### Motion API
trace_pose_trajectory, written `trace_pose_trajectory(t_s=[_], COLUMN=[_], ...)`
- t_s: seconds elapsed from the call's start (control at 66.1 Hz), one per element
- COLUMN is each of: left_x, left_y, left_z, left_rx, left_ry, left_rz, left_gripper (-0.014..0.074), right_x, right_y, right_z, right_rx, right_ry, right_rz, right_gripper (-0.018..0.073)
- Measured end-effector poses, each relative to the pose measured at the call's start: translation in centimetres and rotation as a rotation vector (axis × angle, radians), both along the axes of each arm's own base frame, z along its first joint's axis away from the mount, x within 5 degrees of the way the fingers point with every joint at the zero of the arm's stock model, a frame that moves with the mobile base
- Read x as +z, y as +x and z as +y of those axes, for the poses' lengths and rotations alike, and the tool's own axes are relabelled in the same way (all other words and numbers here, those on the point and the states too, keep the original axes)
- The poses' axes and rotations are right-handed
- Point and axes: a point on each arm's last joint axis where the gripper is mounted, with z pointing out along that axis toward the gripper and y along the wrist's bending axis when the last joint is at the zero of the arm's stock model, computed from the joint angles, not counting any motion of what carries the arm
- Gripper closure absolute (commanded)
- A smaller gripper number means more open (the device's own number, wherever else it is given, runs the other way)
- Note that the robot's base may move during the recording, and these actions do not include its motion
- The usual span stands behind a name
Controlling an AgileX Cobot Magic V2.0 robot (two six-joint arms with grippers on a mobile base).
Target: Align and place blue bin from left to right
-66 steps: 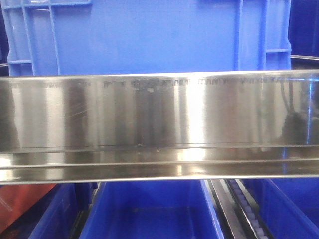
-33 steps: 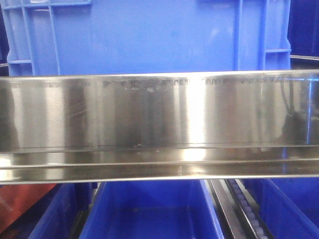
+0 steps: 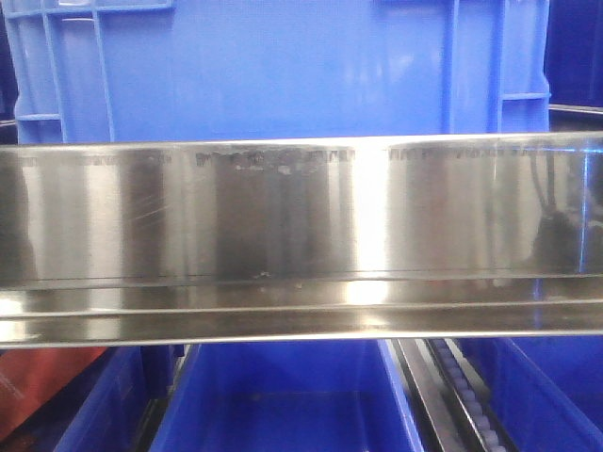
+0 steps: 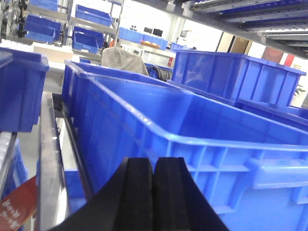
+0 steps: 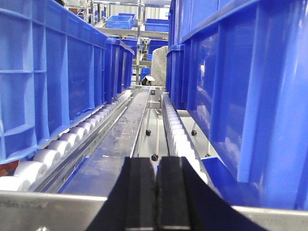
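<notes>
The blue bin (image 3: 273, 66) fills the top of the front view, its smooth wall and ribbed corners rising behind a steel shelf rail (image 3: 301, 235). Neither gripper shows in that view. In the left wrist view my left gripper (image 4: 153, 161) is shut with nothing between its pads, just in front of the rim and corner of a large blue bin (image 4: 202, 144); contact cannot be told. My right gripper (image 5: 156, 161) is shut and empty above a steel front rail (image 5: 48, 204), pointing down the gap between two tall blue crates (image 5: 48, 72) (image 5: 250, 86).
Deeper-blue bins (image 3: 283, 405) sit on the level below the rail, beside a roller track (image 3: 462, 395). White roller lanes (image 5: 62, 144) run under the crates. More blue bins (image 4: 236, 77) and shelving stand behind. A red label (image 4: 14, 207) hangs low left.
</notes>
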Motion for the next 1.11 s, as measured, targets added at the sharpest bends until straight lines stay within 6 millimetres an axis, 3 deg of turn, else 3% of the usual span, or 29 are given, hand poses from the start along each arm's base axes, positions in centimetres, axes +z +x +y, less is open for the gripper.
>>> trace_pose_trajectory(t_s=[0.318,0.621,0.848,1.105], left_x=[-5.0,-9.8,-11.5,-11.5], left_y=[-1.9,-3.0,-2.7,-2.7], left_z=[1.9,2.1,2.5,2.8], left_rx=[0.199,0.227,0.287,0.341], left_ry=[0.181,0.282,0.298,0.298], left_rz=[-0.053,-0.072,-0.014,-0.020], left_gripper=[0.0708,0.0708,0.0708,0.0708], right_x=[0.0,0.0,-0.1,-0.1], right_y=[0.0,0.0,0.0,0.0], right_z=[0.0,0.0,0.0,0.0], right_rx=[0.000,0.000,0.000,0.000], right_ry=[0.000,0.002,0.002,0.002], right_rz=[0.000,0.000,0.001,0.001], right_gripper=[0.0638,0.0638,0.0638,0.0638])
